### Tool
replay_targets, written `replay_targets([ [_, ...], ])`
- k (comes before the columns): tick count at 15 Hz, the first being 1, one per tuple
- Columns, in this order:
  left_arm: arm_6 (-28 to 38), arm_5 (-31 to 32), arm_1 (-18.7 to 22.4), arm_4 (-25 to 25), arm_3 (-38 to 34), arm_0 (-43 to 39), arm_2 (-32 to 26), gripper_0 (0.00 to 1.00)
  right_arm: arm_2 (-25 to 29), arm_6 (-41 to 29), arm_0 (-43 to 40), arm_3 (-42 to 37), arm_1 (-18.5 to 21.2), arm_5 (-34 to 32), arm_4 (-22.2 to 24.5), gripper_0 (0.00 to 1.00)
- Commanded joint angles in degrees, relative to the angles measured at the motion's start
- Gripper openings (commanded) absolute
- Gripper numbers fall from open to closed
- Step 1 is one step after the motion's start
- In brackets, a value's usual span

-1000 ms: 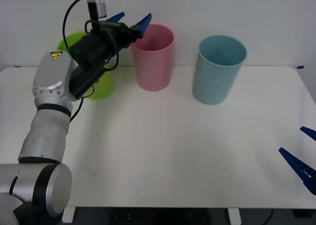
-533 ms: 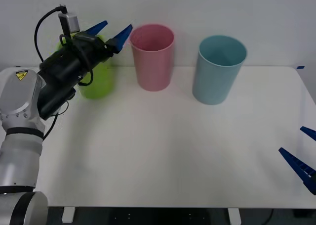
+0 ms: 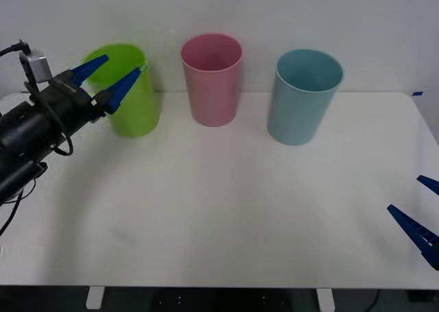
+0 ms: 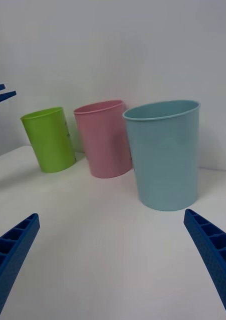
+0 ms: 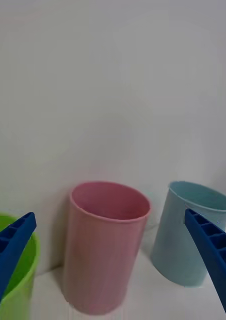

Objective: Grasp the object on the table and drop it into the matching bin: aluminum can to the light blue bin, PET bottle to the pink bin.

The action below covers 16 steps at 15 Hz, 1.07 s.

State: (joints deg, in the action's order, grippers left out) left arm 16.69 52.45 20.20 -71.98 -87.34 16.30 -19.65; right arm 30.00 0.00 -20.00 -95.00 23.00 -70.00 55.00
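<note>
The pink bin [image 3: 212, 86] [image 4: 105, 145] [image 5: 102, 250] stands at the back middle of the white table [image 3: 226, 209]. To its right is the light blue bin [image 3: 302, 103] [image 4: 165, 155] [image 5: 188, 240]. My left gripper [image 3: 122, 68] [image 5: 109, 214] hangs open and empty in front of the lime green bin, at rim height, left of the pink bin. At the table's right edge my right gripper [image 3: 405, 193] [image 4: 111, 215] stays low, open and empty. The PET bottle is out of view.
A lime green bin [image 3: 130, 99] [image 4: 48, 140] [image 5: 17, 290] stands at the back left, just behind the left gripper's fingertips. A plain white wall runs behind the three bins. In the right wrist view the left gripper's blue fingertips [image 4: 2, 93] show far off.
My left arm has drawn back leftward from the pink bin's rim to in front of the green bin, fingers open throughout. The right arm has not moved.
</note>
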Motion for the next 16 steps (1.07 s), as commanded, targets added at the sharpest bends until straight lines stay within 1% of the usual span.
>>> replay_targets([
  [1, 0.18, 2.04, 2.48, 2.45, -6.0, -6.81, -2.76, 1.0, 0.0, 0.0, 0.0, 0.0, 0.0, 0.0, 0.0, 1.0],
  [3, 0.27, 5.55, 3.45, 2.72, -8.72, -10.76, -6.8, 1.0, 0.0, 0.0, 0.0, 0.0, 0.0, 0.0, 0.0, 1.0],
  [4, 0.36, 7.22, 4.59, 2.98, -9.69, -12.87, -8.38, 1.0, 0.0, 0.0, 0.0, 0.0, 0.0, 0.0, 0.0, 1.0],
  [7, 0.01, 9.24, 8.72, 7.2, -10.48, -19.29, -11.19, 1.0, 0.0, 0.0, 0.0, 0.0, 0.0, 0.0, 0.0, 1.0],
  [10, -0.78, 11.79, 11.71, 8.78, -10.48, -24.65, -14.45, 1.0, 0.0, 0.0, 0.0, 0.0, 0.0, 0.0, 0.0, 1.0],
  [14, -3.07, 12.85, 13.55, 10.1, -10.48, -30.45, -15.85, 1.0, 0.0, 0.0, 0.0, 0.0, 0.0, 0.0, 0.0, 1.0],
  [16, -6.14, 12.94, 13.82, 10.72, -10.48, -33.09, -16.38, 1.0, 0.0, 0.0, 0.0, 0.0, 0.0, 0.0, 0.0, 1.0],
])
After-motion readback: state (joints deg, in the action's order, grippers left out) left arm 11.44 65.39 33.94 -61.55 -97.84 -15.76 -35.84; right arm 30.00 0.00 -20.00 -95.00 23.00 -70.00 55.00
